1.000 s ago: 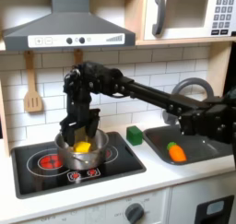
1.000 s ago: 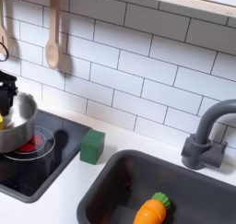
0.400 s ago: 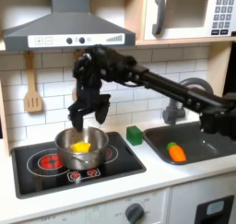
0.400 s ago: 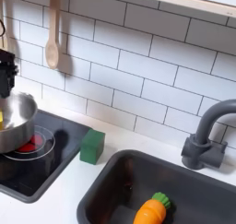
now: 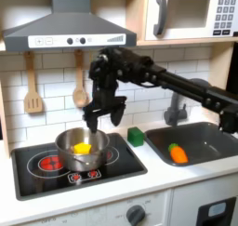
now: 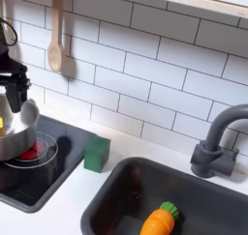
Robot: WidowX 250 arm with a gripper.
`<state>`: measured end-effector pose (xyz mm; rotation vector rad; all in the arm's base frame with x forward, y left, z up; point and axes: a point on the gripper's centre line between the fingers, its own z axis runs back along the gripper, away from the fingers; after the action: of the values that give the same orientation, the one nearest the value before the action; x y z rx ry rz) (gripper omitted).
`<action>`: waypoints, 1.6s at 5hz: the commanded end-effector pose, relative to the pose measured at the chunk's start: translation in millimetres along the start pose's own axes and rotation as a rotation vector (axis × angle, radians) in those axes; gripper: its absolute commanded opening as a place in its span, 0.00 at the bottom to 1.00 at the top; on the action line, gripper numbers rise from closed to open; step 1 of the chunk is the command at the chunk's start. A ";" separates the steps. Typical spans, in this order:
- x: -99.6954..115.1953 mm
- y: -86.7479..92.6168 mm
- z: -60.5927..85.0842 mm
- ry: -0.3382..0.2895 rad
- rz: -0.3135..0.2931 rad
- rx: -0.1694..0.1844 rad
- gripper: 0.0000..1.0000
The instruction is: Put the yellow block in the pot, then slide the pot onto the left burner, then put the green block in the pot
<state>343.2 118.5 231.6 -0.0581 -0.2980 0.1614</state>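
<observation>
Left of centre in the first exterior view, the pot (image 5: 81, 148) sits on the stovetop (image 5: 37, 162) with the yellow block (image 5: 84, 148) inside. Above it hangs the gripper (image 5: 104, 119), fingers wide and holding nothing. Further right, the green block (image 5: 136, 136) rests on the worktop (image 5: 158, 177).

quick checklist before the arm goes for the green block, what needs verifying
1. Yellow block inside the pot: ok.
2. Pot sits over a burner's red rings as the task wants: cannot tell; in the first exterior view it sits between the two ring sets.
3. Hand empty and open, raised above the pot: ok.
4. Green block free on the counter beside the stovetop, nothing touching it: ok.
5. Carrot toy lies in the sink, out of the path: ok.
</observation>
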 end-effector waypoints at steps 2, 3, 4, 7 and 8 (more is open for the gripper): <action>-1.0 -5.8 -18.0 0.074 -0.038 -0.001 1.00; -4.0 -8.2 -19.9 0.080 -0.045 0.002 1.00; -4.2 -8.3 -21.1 0.084 -0.044 -0.001 1.00; 11.7 -13.7 -23.0 0.071 -0.095 0.003 1.00; 17.7 -22.7 -27.7 0.070 -0.126 -0.010 1.00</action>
<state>370.9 98.7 211.4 -0.0548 -0.2292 0.0355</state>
